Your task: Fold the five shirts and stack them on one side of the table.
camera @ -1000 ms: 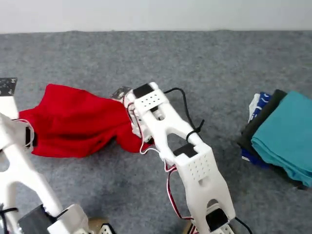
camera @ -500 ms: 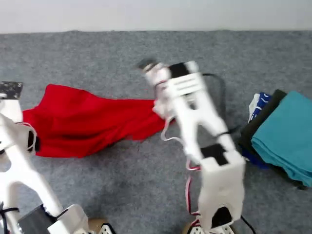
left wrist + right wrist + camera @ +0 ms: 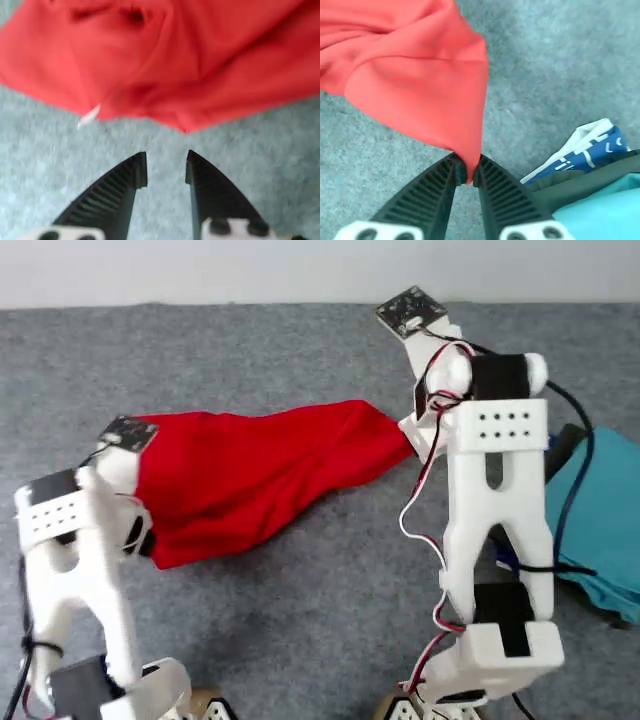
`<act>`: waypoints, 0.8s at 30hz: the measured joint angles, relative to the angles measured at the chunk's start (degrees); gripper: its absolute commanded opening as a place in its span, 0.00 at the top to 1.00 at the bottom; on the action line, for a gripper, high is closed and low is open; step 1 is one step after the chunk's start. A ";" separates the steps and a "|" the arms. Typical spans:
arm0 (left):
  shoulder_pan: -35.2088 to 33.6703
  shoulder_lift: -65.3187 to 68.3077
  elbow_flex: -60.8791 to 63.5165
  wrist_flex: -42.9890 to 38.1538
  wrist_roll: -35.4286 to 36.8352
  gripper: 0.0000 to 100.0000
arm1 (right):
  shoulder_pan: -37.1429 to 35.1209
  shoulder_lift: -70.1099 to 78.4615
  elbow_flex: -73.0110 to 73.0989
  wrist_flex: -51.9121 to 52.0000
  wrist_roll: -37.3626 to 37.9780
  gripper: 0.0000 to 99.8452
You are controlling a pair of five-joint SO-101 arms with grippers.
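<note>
My right claw point(image 3: 466, 172) is pinched tight on a corner of the red shirt point(image 3: 250, 475), which lies stretched across the grey table point(image 3: 300, 630); my left claw point(image 3: 165, 172) stands slightly apart, empty, just off the shirt's edge; the folded stack point(image 3: 600, 525) (teal on top) sits near my right claw.

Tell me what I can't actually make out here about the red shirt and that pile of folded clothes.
How many shirts are in the folded pile: in the high view the right arm covers part of it and the picture's edge cuts it off.
The red shirt's end by the left arm: high view, that arm hides it.
A small white scrap at the shirt's edge: left wrist view, too blurred to identify.
</note>
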 measured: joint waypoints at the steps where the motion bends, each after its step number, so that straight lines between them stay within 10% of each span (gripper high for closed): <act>1: 0.97 2.02 -0.62 -0.79 0.53 0.86 | 0.00 -0.35 0.00 0.00 0.09 0.99; 13: 3.34 41.23 -36.57 -0.53 8.18 0.86 | 0.70 -0.53 7.12 0.00 0.26 0.99; 24: 3.34 50.02 -75.52 13.71 10.73 0.86 | 8.88 -0.53 7.12 0.00 3.78 0.99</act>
